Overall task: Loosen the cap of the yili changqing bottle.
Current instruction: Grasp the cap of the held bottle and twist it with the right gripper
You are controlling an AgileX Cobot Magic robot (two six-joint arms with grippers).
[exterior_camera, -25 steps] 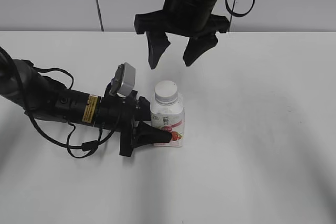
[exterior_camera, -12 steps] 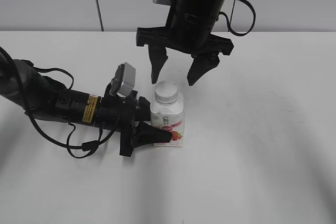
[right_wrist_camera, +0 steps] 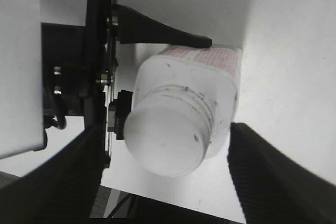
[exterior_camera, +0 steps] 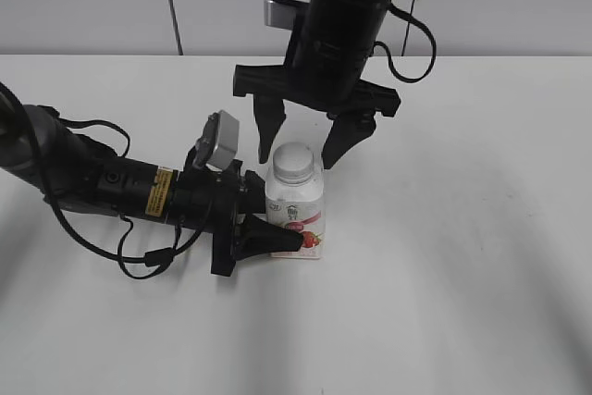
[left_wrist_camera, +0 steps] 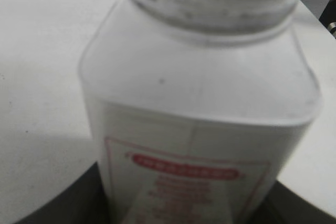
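Note:
The yili changqing bottle (exterior_camera: 295,213) stands upright on the white table, white with a red-pink label. Its white cap (exterior_camera: 294,162) is screwed on top. My left gripper (exterior_camera: 277,228) lies low from the left and is shut on the bottle's lower body; the bottle fills the left wrist view (left_wrist_camera: 205,103). My right gripper (exterior_camera: 301,153) hangs open from above, one finger on each side of the cap, not touching it. In the right wrist view the cap (right_wrist_camera: 168,140) sits between the two open fingers (right_wrist_camera: 165,177), with the bottle (right_wrist_camera: 210,77) below.
The left arm (exterior_camera: 102,182) with its cables lies across the left of the table. A grey wall runs behind the table's far edge.
My right gripper has come down from above the bottle until its open fingers flank the cap. The left gripper and bottle have not moved.

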